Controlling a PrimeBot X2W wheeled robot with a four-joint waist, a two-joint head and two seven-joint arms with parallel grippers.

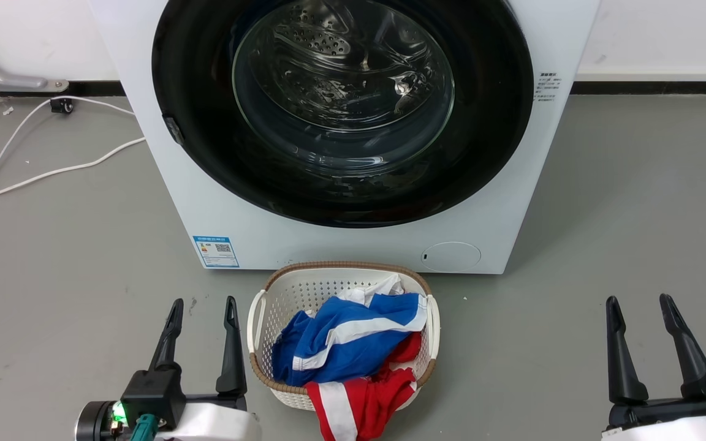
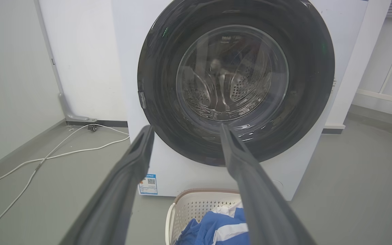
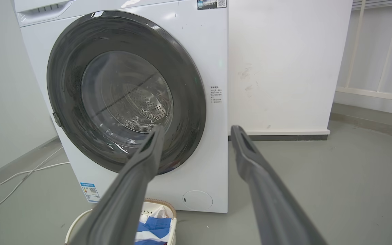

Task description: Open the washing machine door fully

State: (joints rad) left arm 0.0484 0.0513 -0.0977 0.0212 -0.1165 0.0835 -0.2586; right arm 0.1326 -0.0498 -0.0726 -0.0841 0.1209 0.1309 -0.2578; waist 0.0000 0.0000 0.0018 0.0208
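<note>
Before the closed washing machine door (image 1: 342,104), my left gripper (image 1: 203,301) and right gripper (image 1: 638,298) hang released; approach pending, I judge, toward its left-edge tab (image 1: 173,130).

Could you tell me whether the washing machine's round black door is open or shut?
Shut: the round glossy black door lies flush against the white boxy washing machine, rim tight all round.

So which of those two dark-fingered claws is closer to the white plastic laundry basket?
The left gripper, just beside the rim of the white plastic laundry basket; the right gripper stands well away across grey floor.
</note>
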